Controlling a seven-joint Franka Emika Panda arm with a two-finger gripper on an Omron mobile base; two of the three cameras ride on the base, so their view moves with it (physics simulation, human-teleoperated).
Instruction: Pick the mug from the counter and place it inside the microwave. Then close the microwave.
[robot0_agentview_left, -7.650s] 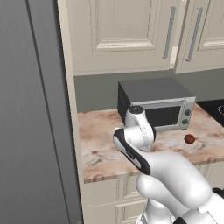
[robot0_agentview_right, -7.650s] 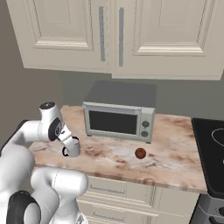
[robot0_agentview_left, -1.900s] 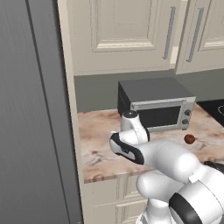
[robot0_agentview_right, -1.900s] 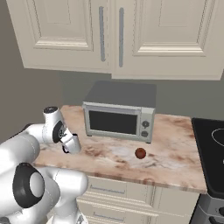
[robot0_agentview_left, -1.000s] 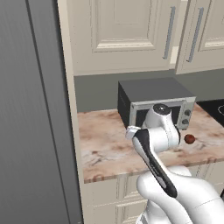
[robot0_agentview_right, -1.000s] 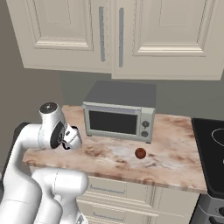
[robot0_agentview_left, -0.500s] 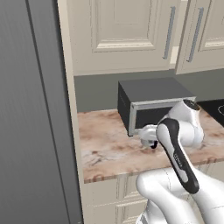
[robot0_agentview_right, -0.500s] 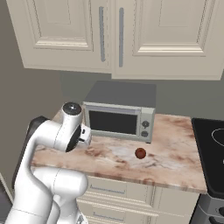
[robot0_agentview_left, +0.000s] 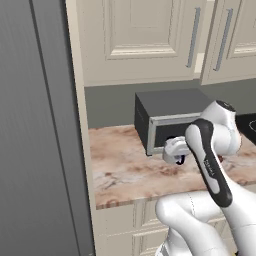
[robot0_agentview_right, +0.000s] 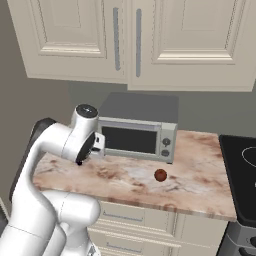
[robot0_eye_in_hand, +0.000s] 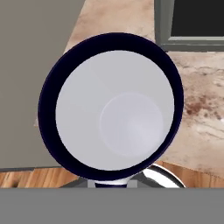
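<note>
Hand (robot0_agentview_left: 176, 156), closed on the mug (robot0_eye_in_hand: 109, 113) at its handle and clear of the surface (robot0_agentview_left: 125, 170); the mug looks light, rigid and smooth, so it may slip.

Even soft light, faint shadows, sharp rendered frames.
</note>
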